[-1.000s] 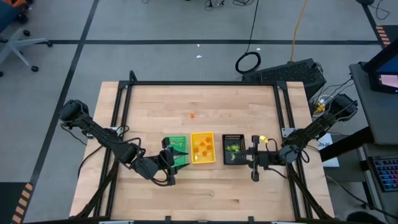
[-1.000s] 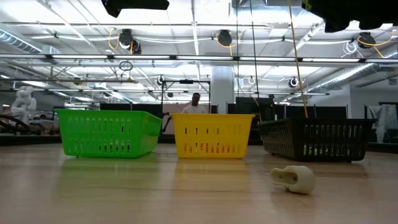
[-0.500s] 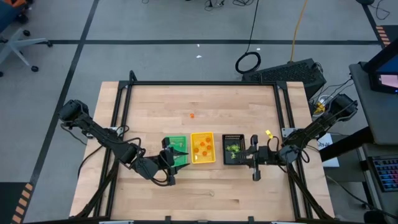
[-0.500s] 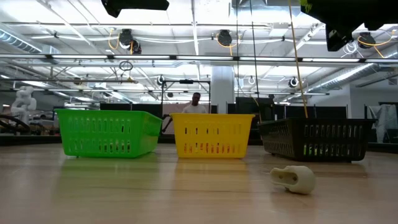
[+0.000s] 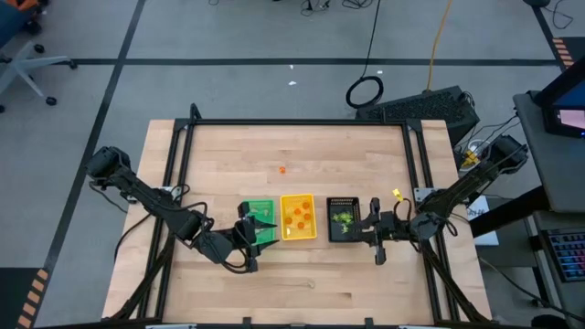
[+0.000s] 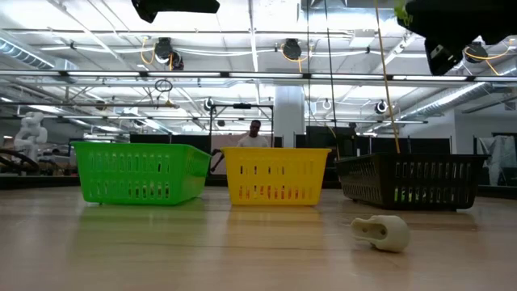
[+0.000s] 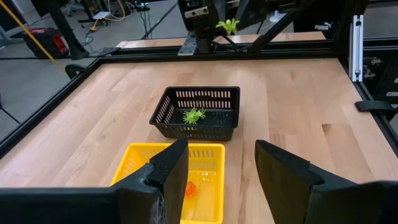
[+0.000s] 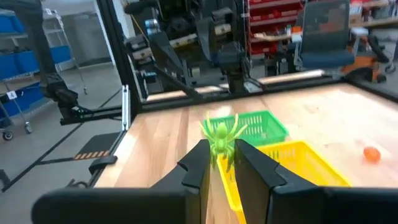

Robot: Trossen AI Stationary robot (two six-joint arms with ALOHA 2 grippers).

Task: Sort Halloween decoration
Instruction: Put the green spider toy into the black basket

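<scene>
Since a second ago the right gripper [image 5: 376, 230] has drawn slightly back from the black tray [image 5: 343, 217], wrist level, fingers [image 8: 200, 160] clamped on a yellow-green spider trinket [image 8: 221, 135] with splayed legs. Above the green tray [image 5: 259, 217], the left gripper [image 7: 221, 163] hangs open. What looks like a pale trinket [image 6: 381, 230] lies on the table [image 5: 302, 146].
</scene>
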